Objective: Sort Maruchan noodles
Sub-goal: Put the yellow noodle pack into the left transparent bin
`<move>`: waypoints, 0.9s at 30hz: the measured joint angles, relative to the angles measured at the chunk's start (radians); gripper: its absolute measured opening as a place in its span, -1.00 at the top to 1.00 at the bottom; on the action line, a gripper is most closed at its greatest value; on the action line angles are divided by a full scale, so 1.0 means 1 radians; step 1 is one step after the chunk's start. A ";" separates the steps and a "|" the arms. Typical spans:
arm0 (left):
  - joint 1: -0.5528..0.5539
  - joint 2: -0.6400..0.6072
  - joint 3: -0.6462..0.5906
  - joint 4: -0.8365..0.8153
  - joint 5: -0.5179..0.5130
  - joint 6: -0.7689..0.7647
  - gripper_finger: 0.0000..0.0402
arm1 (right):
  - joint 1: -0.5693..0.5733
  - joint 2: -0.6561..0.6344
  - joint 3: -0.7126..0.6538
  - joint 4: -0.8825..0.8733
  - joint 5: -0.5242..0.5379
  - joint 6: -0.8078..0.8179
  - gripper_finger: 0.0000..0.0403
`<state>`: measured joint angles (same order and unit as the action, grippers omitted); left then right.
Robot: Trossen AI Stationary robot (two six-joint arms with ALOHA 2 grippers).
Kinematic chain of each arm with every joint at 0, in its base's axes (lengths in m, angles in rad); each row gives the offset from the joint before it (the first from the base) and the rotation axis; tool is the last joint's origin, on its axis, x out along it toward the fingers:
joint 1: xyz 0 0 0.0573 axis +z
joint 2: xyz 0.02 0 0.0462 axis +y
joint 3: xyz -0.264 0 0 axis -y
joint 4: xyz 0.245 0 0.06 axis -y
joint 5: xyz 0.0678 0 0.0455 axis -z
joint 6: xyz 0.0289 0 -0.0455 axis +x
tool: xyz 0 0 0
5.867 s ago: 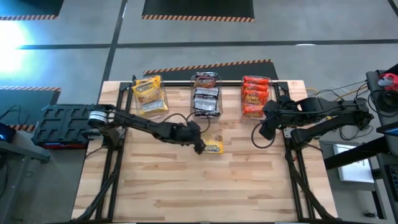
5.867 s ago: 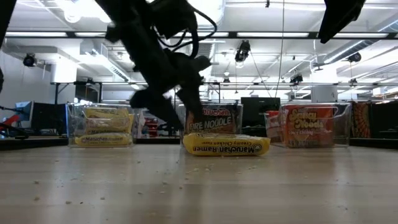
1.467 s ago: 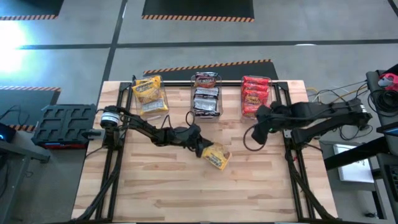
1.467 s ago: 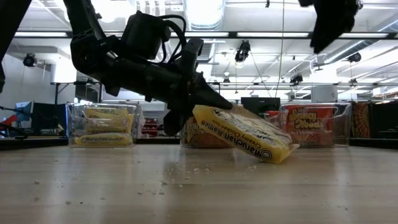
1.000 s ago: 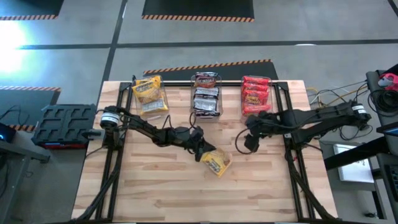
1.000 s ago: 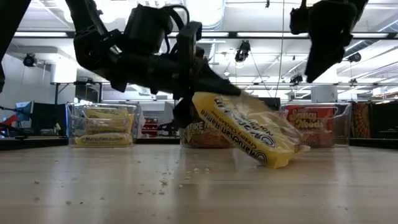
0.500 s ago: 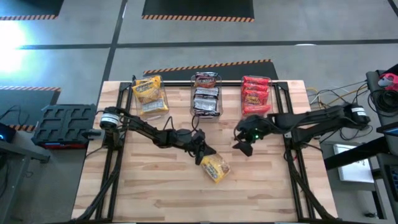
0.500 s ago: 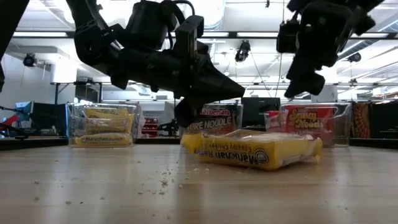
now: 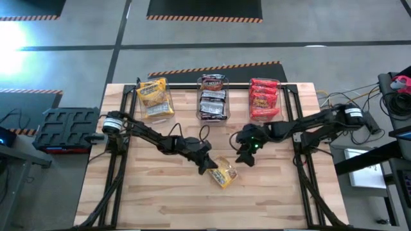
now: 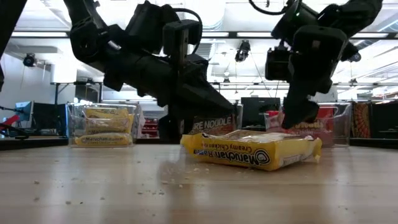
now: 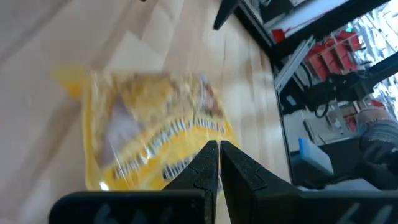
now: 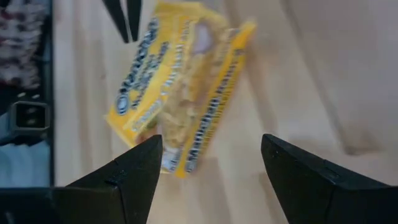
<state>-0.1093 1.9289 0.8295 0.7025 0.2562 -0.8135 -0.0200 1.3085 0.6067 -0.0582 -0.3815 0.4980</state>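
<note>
A handover looks to be in hand: the left tool (image 9: pixel 207 166), clenched with nothing gripped, touches the yellow packet (image 9: pixel 223 173), which lies on the worktop (image 9: pixel 160 199) well short of the bins (image 9: pixel 212 96). The right tool (image 9: pixel 245 156), spread wide just beside the packet, next needs to straddle its crinkly edge

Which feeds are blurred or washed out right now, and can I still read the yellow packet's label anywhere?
Left wrist view: the yellow packet is smeared and its print unreadable. Right wrist view: also soft, only large lettering shapes show. Low view: sharp, the label reads clearly, though both arms are dark silhouettes against bright ceiling lights. High view: strong glare at the floor's upper left; the packet is too small to read.
</note>
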 joint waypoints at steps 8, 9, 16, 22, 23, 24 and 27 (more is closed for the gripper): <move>-0.055 -0.074 -0.002 -0.114 0.023 -0.114 1.00 | 0.000 0.114 0.006 0.078 -0.073 0.001 -0.26; -0.068 -0.079 -0.002 -0.139 0.023 -0.145 1.00 | 0.000 0.126 0.006 0.079 -0.073 0.001 -0.27; -0.147 -0.080 -0.003 -0.171 -0.057 -0.360 1.00 | 0.002 0.194 0.007 0.141 -0.090 0.001 -0.26; -0.186 -0.070 -0.003 -0.174 -0.111 -0.452 0.93 | 0.002 0.236 0.007 0.214 -0.152 0.000 -0.27; -0.191 -0.066 -0.003 -0.176 -0.117 -0.453 0.89 | 0.002 0.241 0.007 0.218 -0.154 0.000 -0.27; -0.195 -0.061 0.001 -0.176 -0.117 -0.455 0.85 | 0.002 0.247 0.007 0.224 -0.155 -0.001 -0.26; -0.198 -0.045 0.014 -0.171 -0.115 -0.464 0.68 | 0.002 0.258 0.007 0.236 -0.170 0.001 -0.25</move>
<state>-0.3077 1.8844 0.8433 0.5315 0.1416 -1.2774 -0.0177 1.5670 0.6132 0.1773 -0.5512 0.4993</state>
